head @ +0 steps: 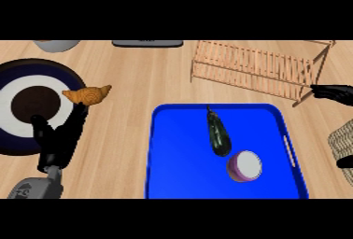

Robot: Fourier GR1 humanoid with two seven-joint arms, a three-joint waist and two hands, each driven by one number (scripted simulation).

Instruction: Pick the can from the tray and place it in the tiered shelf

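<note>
Currently: purple cylindrical can (244, 165) stands upright in blue rectangular tray (179, 154), beside dark green eggplant (218, 133). Left hand (59, 137) fingers straight, apart, near croissant (88, 94). Right hand (334, 92) at wooden slatted shelf (255, 65); apparently empty, finger state unclear.

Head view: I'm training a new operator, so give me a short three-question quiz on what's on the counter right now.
1. True or false: the purple can with a white top is on the blue plastic tray.
2. What lies next to the can on the tray? A) a banana B) a dark elongated eggplant C) a spoon
3. Fill in: the golden croissant sits at the edge of the round dark blue and white ____.
Key: 1 true; 2 B; 3 plate.
</note>
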